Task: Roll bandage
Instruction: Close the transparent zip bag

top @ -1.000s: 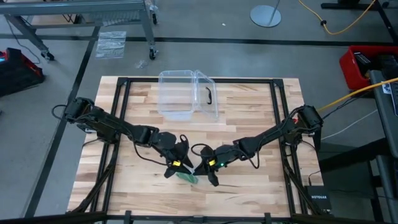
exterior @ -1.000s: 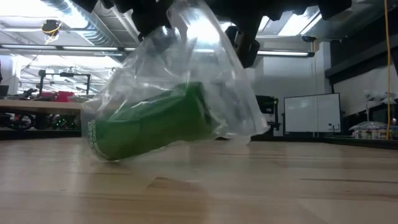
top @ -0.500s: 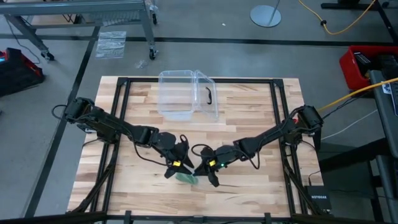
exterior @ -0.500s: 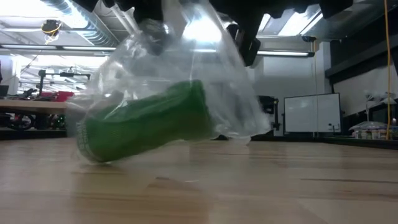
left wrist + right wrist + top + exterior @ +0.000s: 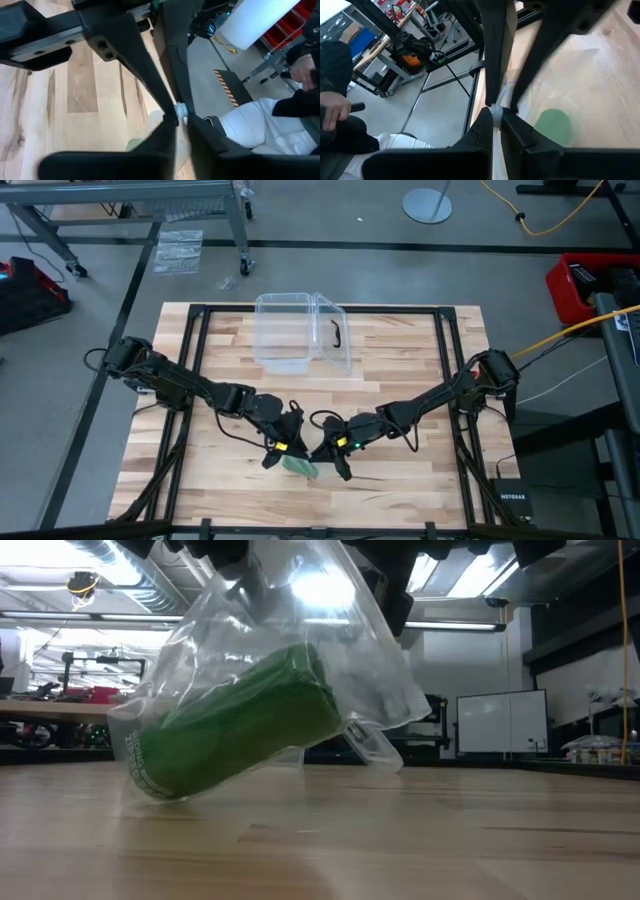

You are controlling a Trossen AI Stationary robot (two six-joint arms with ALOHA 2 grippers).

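The bandage [image 5: 240,725] is a stubby green roll inside a clear plastic wrapper [image 5: 375,670], near the table's front middle [image 5: 298,466]. The roll lies tilted. Its lower left end [image 5: 150,785] rests on the table through the plastic, and its right end is raised. Both grippers hang over it, fingertip to fingertip. My left gripper [image 5: 288,454] and my right gripper [image 5: 323,454] are each shut on the wrapper's top. The roll also shows green in the right wrist view [image 5: 552,127]. My left gripper pinches a bunched bit of the wrapper's top edge [image 5: 181,110] between its two fingertips, coming slanting down from the table's left. The wrapper hangs below with its low corner on the table. My right gripper pinches the wrapper's top edge [image 5: 496,113] between its two fingertips, slanting down from the table's right, right beside the left fingers. The plastic is drawn up into a peak there.
A clear plastic box [image 5: 300,332] with a black handle stands at the far middle of the table. A seated person shows beyond the table's near edge [image 5: 260,125], one hand on a handle [image 5: 335,107]. Bare wood lies around the wrapper.
The wrapper has swung and settled under the grippers. The green roll now tilts more steeply, its right end higher and its left end still low on the table. The wrapper's lower right corner now hangs loose below the roll. Both arms have stayed in place.
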